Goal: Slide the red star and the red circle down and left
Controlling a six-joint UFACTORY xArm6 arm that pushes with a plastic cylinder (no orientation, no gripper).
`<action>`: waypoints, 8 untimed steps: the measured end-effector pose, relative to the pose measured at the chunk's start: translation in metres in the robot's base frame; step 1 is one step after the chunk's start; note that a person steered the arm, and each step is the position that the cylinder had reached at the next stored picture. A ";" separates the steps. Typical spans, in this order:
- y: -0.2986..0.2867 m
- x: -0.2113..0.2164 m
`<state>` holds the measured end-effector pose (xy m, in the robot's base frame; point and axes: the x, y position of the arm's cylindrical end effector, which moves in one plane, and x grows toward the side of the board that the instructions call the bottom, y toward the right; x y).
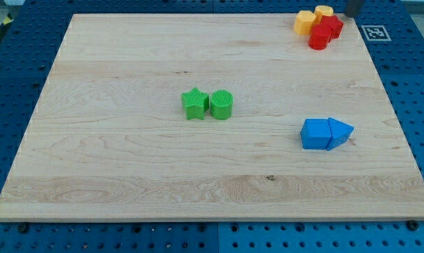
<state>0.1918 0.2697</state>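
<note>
The red star [331, 27] and the red circle [318, 39] sit touching each other near the board's top right corner, the circle just down and left of the star. Two yellow blocks press against them: one [305, 22] on their left and one [323, 11] above them. My tip [354, 15] shows as a dark rod end at the view's top edge, just up and right of the red star and a little apart from it.
A green star [194, 104] and a green circle [222, 105] sit side by side near the board's middle. A blue cube [314, 133] and a blue triangle [340, 131] touch at the right. The wooden board [128, 176] lies on a blue pegboard.
</note>
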 end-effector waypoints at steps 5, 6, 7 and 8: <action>-0.047 0.023; -0.046 0.027; -0.038 0.030; -0.020 0.032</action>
<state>0.2240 0.2499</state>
